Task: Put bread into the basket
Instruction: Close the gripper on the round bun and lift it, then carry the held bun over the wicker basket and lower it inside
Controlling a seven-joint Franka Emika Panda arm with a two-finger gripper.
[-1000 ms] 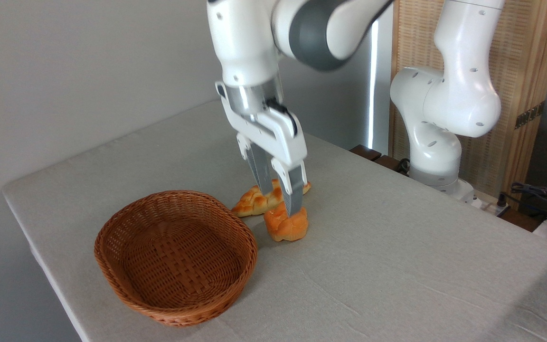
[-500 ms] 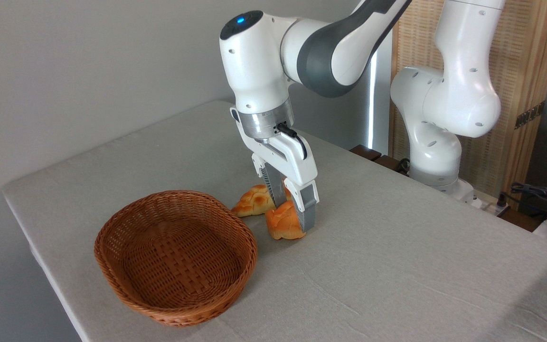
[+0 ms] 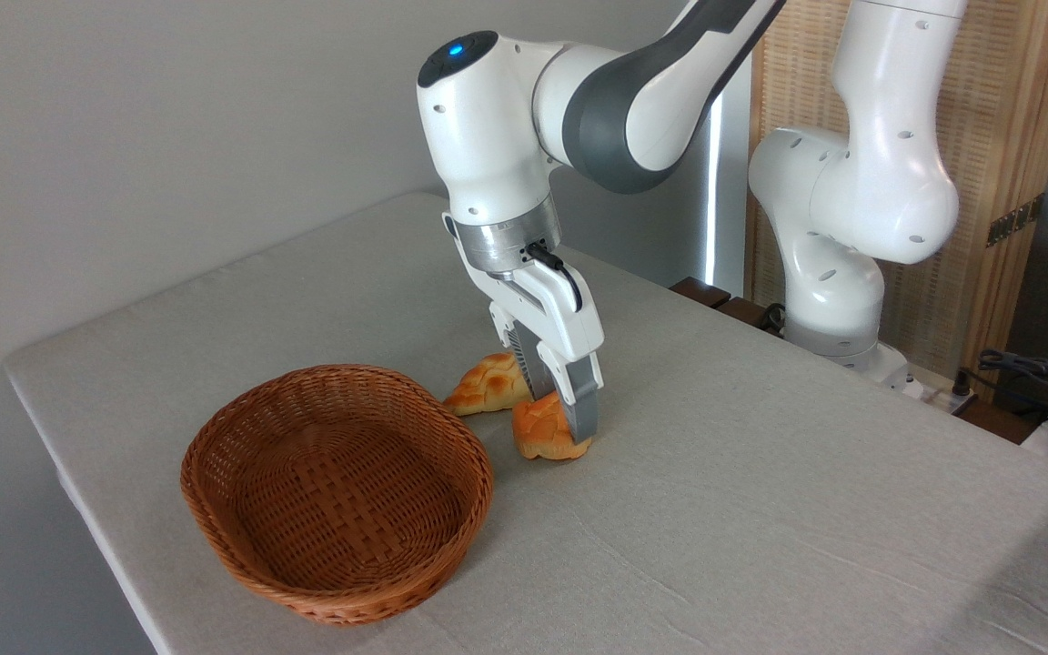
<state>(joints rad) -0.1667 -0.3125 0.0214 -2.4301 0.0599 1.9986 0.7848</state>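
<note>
Right now my gripper (image 3: 564, 420) reaches down to the bread (image 3: 544, 430), a small round orange-golden bun with a knotted, lumpy top, which sits on the grey cloth-covered table (image 3: 760, 509). My two grey fingers stand one on each side of the bun: the nearer finger (image 3: 583, 409) covers its right flank in the picture, the other goes down behind its top. They are still closing on it, not yet pinching it, though the far fingertip is hidden from this view. The bun appears to rest on the cloth, not yet raised.

To do this step well, I judge that I should hold a gentle, even squeeze, since soft bread may dent or slip, and then lift straight up before moving sideways. A straight lift should also keep me from dragging against the braided loaf (image 3: 488, 387), a longer pointed piece lying, in the picture, just behind and to the left of the bun, close to my rear finger.

Relative to my fingers, the bun bulges out to the left of the picture from between the tips. The basket (image 3: 242, 455), an oval brown wicker one with low flared sides, lies empty to the left in the picture, its rim near the bun but apart from it.
</note>
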